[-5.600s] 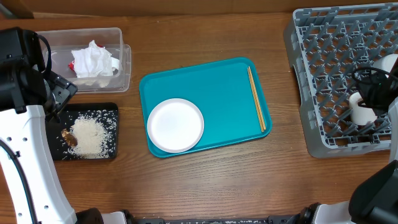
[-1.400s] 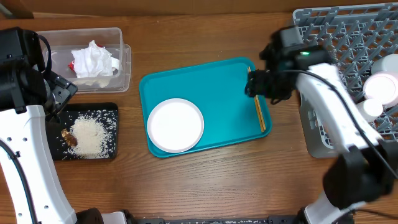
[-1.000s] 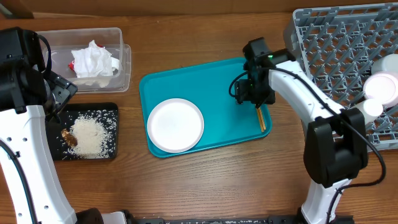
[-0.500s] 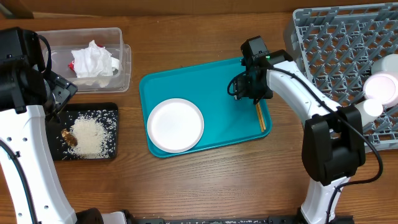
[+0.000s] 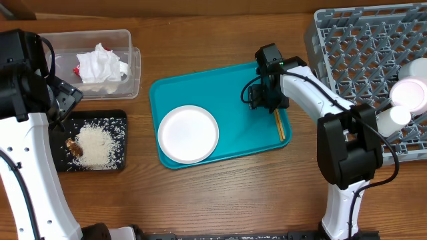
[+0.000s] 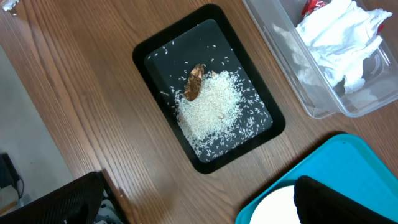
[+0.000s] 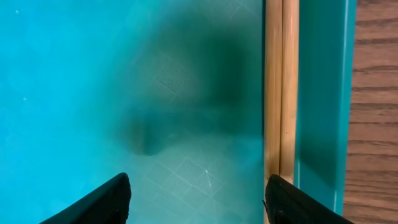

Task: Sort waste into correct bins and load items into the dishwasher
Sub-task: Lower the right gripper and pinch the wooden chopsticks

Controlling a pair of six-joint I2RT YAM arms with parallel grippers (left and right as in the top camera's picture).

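**Right claw spread above the chopsticks**

We see the right gripper (image 7: pixel 196 190) over the teal tray (image 7: pixel 93 93), fingers wide apart and empty. The wooden chopsticks (image 7: pixel 280 93) lie side by side against the tray's wall, near one finger. The left gripper (image 6: pixel 199 196), also splayed and empty, hangs above the black tray (image 6: pixel 149 53) of rice (image 6: pixel 211 106). The red wrapper (image 6: pixel 313 6) in the clear tub (image 6: pixel 323 111) bears print we cannot read.

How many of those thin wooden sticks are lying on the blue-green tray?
2. The chopsticks lie side by side, touching, along the right rim of the teal tray. No others show in any view.
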